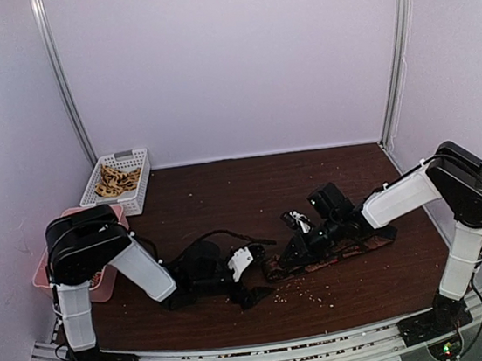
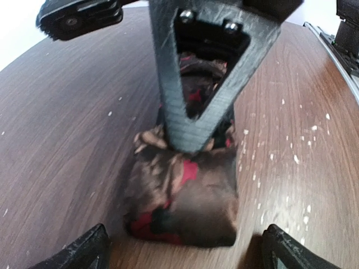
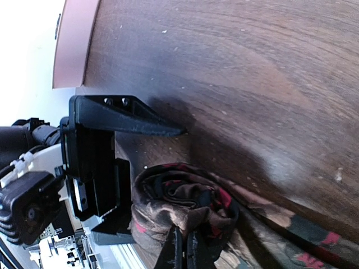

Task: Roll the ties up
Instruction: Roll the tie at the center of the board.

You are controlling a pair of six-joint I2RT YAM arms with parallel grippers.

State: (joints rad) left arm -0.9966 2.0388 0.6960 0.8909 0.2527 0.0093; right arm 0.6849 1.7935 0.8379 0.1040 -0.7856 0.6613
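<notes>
- Spanning the whole scene, we see a dark brown wood-grain worktop [image 1: 225, 191] closed in by pale walls.
- We see two white-and-black robot arms working over it. The left arm [image 1: 142, 272] bends low across the near-left part. The right arm [image 1: 402, 199] reaches leftward from the right side toward the middle.
- A pink plastic bin [image 1: 107, 289] stands at the worktop's left edge, just beside the left arm. Behind it, in the far-left corner, a white slotted plastic basket [image 1: 124, 155] holds a heap of tan fabric ties [image 1: 118, 180].
- A dark brown necktie with red and tan patterning [image 2: 185, 202] lies on the near middle of the worktop, under the right arm's wrist. Its left end is rolled into a loose bundle. The remainder runs flat toward the right.
- The left gripper [image 2: 185, 253] stands spread wide and has hold of nothing. We see its black fingertips [image 2: 84, 249] either side of the rolled end, each apart from the fabric, with the bundle between them.
- The right gripper [image 3: 183, 246] is closed, its two thin fingers lying together. Their tips press down into the top of the roll and touch the cloth. We cannot tell whether any fabric is caught between them.
- Small pale crumbs [image 1: 303, 289] are scattered on the worktop near the roll, mostly on the side toward the near edge.
</notes>
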